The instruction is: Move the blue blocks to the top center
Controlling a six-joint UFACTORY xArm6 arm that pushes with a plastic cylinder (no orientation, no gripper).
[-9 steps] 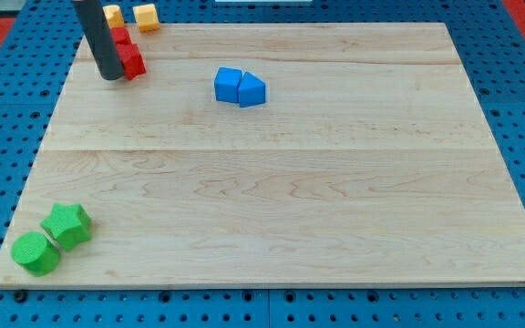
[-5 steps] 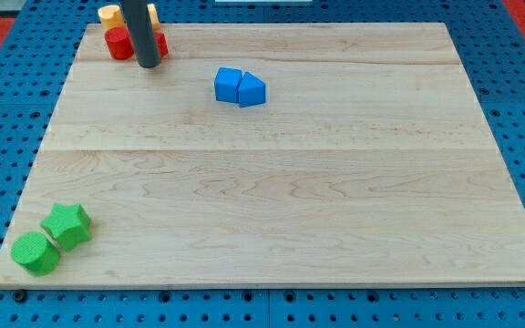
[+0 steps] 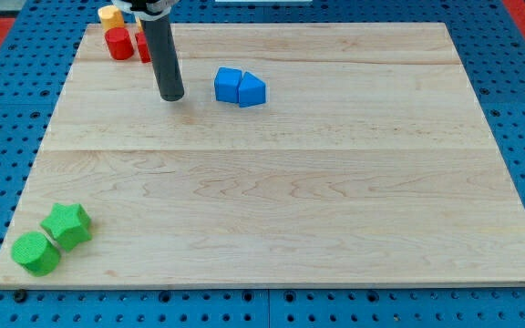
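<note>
Blue pegboard [image 3: 518, 137] under wooden board [image 3: 335, 200]

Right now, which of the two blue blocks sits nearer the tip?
The left blue block; my tip stands to its left, and the right blue block lies beyond it.

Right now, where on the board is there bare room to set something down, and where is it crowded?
Bare: everything right of the two touching blue blocks, and the middle band down to the bottom edge. Crowded: the top-left corner, with red blocks, two yellow blocks and my tip; two green blocks fill the bottom-left.
</note>
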